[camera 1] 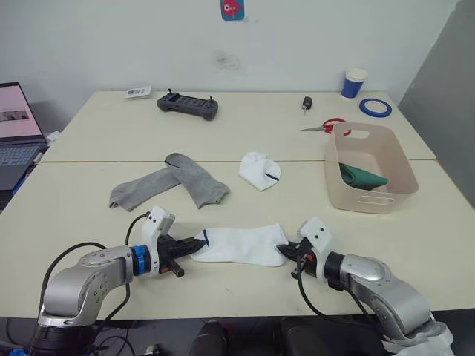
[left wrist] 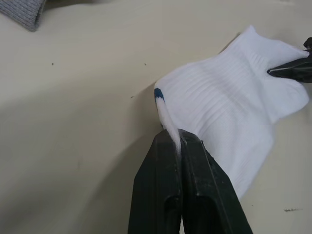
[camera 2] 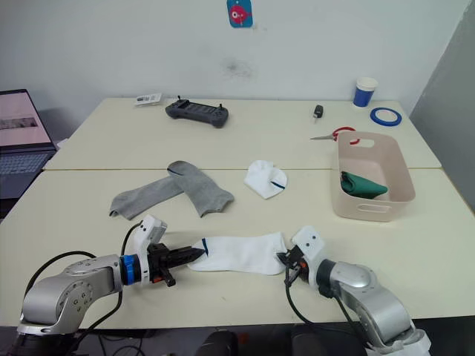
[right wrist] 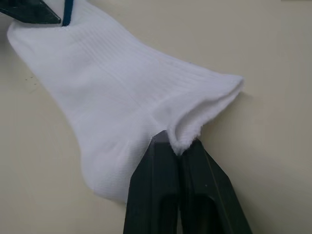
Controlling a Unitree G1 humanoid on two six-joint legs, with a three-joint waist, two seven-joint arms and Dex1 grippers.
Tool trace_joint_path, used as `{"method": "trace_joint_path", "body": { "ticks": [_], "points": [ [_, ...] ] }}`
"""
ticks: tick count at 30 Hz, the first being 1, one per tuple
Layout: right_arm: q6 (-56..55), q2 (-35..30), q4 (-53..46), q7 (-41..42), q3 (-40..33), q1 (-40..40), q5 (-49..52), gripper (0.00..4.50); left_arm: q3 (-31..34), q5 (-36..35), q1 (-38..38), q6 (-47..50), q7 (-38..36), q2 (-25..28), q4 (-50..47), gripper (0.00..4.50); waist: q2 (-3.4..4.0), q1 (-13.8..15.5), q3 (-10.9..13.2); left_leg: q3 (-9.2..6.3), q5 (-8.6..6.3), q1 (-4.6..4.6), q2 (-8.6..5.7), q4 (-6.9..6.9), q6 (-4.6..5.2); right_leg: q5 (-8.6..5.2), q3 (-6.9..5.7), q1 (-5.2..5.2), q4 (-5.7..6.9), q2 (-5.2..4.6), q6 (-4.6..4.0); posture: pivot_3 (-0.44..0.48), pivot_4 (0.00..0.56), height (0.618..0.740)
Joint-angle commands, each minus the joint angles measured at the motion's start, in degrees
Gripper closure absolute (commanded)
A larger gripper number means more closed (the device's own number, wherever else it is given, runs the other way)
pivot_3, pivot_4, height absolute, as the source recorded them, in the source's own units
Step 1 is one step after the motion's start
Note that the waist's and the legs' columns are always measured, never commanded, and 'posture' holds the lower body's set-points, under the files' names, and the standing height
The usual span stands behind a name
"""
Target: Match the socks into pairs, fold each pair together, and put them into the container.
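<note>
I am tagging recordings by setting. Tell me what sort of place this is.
Probably an office or lab workroom rather than a home. Two pale tables stand pushed together against a bare wall, an open laptop sits at the left, and a handheld controller, scissors and a roll of blue tape lie about.

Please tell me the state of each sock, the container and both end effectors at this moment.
White sock: flat on table, pinched at both ends.
Second white sock: bunched, lying free.
Grey socks: two, overlapping, not folded.
Green socks: inside container.
Container: upright.
Left end effector: shut on white sock.
Right end effector: shut on white sock.
</note>
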Motion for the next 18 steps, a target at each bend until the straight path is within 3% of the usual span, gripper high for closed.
{"method": "trace_joint_path", "body": {
  "ticks": [1, 7, 18],
  "points": [
    [4.11, 0.07, -6.1, 0.12, -1.1, 1.63, 4.04, 4.48, 2.82, -2.65, 1.05, 0.66, -1.33, 2.71, -3.25, 4.5, 0.0, 0.0, 0.0, 0.0, 0.0, 0.0, 0.0, 0.0, 0.0, 0.0, 0.0, 0.0, 0.0, 0.0, 0.0, 0.0, 0.15, 0.74],
    [12.14, -1.14, -14.15, -0.32, -3.94, 5.72, 10.9, 4.48, 3.58, -5.1, 4.85, 1.09, -6.44, 9.41, -4.02, 4.5, 0.0, -0.05, 0.0, -0.01, 0.0, 0.01, 0.02, -0.03, 0.0, -0.01, 0.0, -0.01, -0.02, 0.0, -0.02, 0.0, 0.15, 0.74],
    [10.13, -3.52, -11.08, -3.69, -0.73, 2.07, 6.95, 4.48, 0.02, -3.58, 7.16, -0.98, -5.05, 8.6, -4.01, 4.5, -0.02, -0.03, -0.02, 0.07, -0.01, 0.03, 0.02, -0.06, 0.0, -0.01, -0.01, -0.02, -0.06, 0.0, -0.02, 0.0, 0.15, 0.74]
  ]
}}
